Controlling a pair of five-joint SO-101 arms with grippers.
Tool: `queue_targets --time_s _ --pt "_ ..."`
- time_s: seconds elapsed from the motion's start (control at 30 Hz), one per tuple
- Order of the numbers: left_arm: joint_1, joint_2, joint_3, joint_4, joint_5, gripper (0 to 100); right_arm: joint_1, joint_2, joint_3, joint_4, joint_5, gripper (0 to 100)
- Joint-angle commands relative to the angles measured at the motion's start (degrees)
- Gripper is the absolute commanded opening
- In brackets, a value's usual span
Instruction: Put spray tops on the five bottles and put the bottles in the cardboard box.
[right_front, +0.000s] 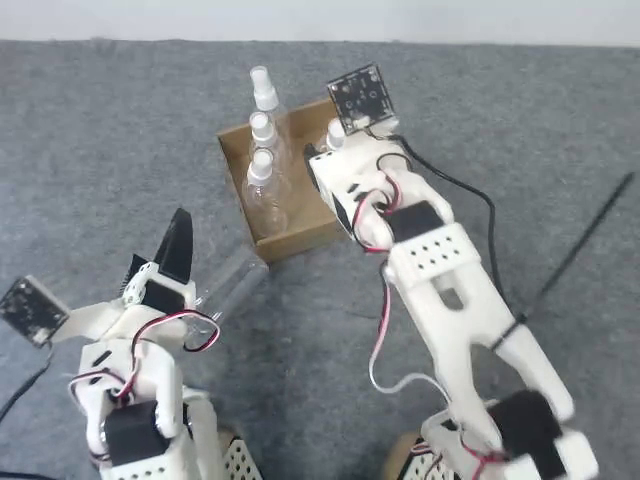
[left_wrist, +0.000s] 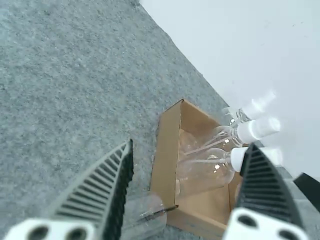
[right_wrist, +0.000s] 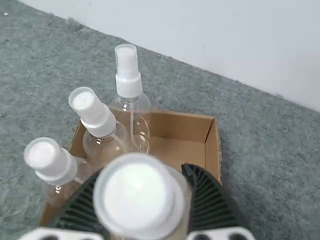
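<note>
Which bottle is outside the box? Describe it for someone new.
Find the cardboard box mid-table. Off its corner nearest the left gripper, a clear bottle lies on the grey table. It alone lies flat; the capped bottles in the box stand upright.

right tool (right_wrist: 142, 207) clamps spray-topped bottle (right_wrist: 136, 192) | three capped bottles (right_wrist: 96, 120) upright in cardboard box (right_wrist: 192, 131)

The worktop (right_front: 90, 140) is covered in a grey, felt-like carpet with a mottled, slightly fuzzy nap. Along its far edge rises a plain white wall (right_front: 320, 18). The light is soft and even, and the shadows on the grey are faint.
</note>
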Motion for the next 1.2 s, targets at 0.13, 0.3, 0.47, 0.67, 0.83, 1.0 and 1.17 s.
queue_targets --time_s 0.13,0.3,0.47,0.67,0.83,1.0,1.17 --pt "-0.26 -1.14 -3.12 -0.26 0.53 32 0.84 8.48 -12.04 -0.48 1.05 0.6" --pt "-0.26 -1.14 -3.12 -0.26 0.53 32 2.86 15.25 -18.46 -0.48 1.05 0.6" --pt "-0.26 -1.14 -3.12 -0.35 0.53 32 4.7 22.81 -25.41 -0.48 1.05 0.6" --pt "-0.26 -1.14 -3.03 -0.44 0.35 32 5.41 31.43 -34.11 -0.48 1.05 0.6" --pt "-0.26 -1.14 -3.03 -0.44 0.35 32 5.32 36.79 -39.74 -0.48 1.05 0.6" --pt "-0.26 -1.14 -2.95 -0.53 0.26 32 5.41 41.27 -44.22 -0.48 1.05 0.6" --pt "-0.26 -1.05 -2.33 -1.58 0.26 32 5.32 45.23 -47.65 -0.48 1.05 0.6"
